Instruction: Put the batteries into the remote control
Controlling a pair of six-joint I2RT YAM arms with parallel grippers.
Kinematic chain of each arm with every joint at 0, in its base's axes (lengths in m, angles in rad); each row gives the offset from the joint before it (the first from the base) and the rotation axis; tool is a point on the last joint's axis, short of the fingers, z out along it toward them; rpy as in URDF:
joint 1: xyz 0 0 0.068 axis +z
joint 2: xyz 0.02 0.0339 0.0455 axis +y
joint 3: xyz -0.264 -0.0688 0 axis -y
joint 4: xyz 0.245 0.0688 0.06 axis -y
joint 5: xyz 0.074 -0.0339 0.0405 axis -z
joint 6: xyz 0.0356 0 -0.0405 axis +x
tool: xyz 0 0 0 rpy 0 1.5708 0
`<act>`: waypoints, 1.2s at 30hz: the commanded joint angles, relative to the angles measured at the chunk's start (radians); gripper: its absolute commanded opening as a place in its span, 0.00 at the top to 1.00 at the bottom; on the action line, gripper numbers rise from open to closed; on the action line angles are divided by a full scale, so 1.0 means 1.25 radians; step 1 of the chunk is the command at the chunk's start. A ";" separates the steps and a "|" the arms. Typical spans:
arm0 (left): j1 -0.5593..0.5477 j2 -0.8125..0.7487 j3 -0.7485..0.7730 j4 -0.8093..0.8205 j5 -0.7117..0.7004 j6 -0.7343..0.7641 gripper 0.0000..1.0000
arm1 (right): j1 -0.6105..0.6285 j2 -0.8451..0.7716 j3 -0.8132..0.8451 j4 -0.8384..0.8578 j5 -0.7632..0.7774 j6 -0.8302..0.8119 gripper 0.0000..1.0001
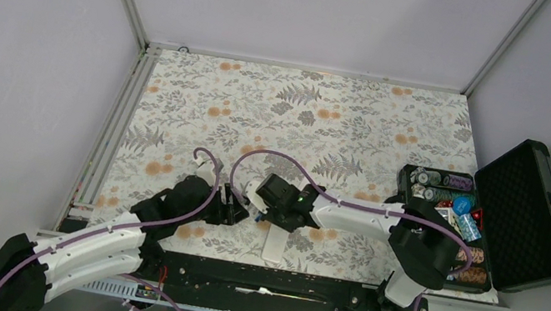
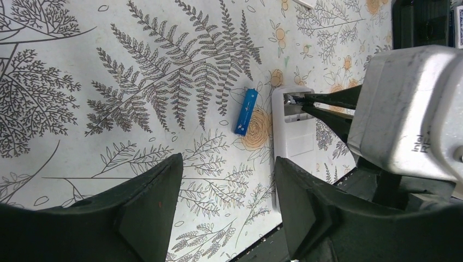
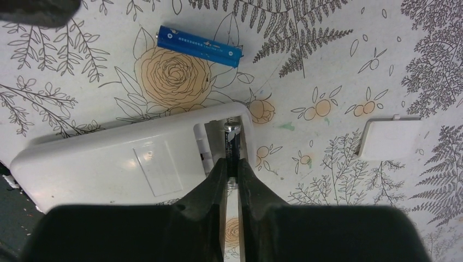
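**Top external view.** You see the remote control (image 1: pixel 274 244) lying on the floral bench (image 1: pixel 345 125), close to the rail that carries the arm bases. The right tool (image 1: pixel 270 220) hangs over the remote's far end. The left tool (image 1: pixel 234 206) sits just to the left of that end. An open black case (image 1: pixel 528 219) stands well to the right of the remote and holds chip stacks (image 1: pixel 441 181).

**Left wrist view.** The fingers (image 2: pixel 158 196) of your left tool stand wide apart above the bench. A loose blue battery (image 2: pixel 246 111) lies flat just left of the remote, roughly parallel to its long edge and not touching it. The right tool's thin dark fingers enter the remote's open compartment from the right.

**Right wrist view.** The remote lies back up, with its compartment open at one end. The right tool's fingers (image 3: pixel 218 180) are drawn nearly together, right at a second battery (image 3: pixel 233 136) that sits lengthwise in that compartment. The loose blue battery lies on a printed rose just beyond the remote. A small white cover plate (image 3: pixel 390 139) lies to the right of the remote, apart from it
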 commanded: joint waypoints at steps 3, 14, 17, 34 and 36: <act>0.005 0.008 -0.006 0.049 0.009 0.009 0.34 | -0.005 0.018 0.039 -0.005 0.004 0.011 0.85; 0.009 0.001 -0.011 0.047 0.012 0.010 0.34 | -0.005 0.024 0.051 -0.005 0.007 0.021 0.79; 0.011 0.000 -0.011 0.047 0.013 0.011 0.34 | -0.005 0.025 0.055 -0.005 0.008 0.023 0.77; 0.013 -0.001 -0.012 0.046 0.024 0.011 0.34 | -0.005 -0.001 0.064 -0.004 0.026 0.049 0.66; 0.012 -0.002 -0.012 0.045 0.026 0.011 0.34 | -0.005 -0.019 0.056 0.002 0.026 0.056 0.66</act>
